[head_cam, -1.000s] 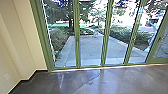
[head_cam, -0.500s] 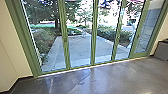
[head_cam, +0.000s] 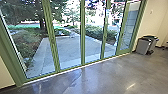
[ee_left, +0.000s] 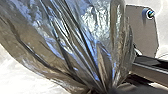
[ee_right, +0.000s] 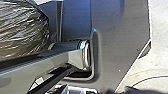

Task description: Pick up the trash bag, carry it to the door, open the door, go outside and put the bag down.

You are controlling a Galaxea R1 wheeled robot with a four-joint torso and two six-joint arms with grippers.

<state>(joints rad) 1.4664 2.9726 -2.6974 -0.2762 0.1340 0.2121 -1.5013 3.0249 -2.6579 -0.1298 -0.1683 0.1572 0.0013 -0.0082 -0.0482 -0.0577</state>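
Trash bag (ee_left: 67, 42): one, dark, its neck gathered and gripped in the left pincer (ee_left: 100, 91). Right pincer: state could not be told. Glass doors (head_cam: 82, 32): appeared closed. Step, as judged: carriage doorward; the next move called for an aligned approach, bag held clear.

Office building interior, green-framed glass doors (head_cam: 82, 37), polished floor (head_cam: 100, 77), grey bin (head_cam: 144, 46)
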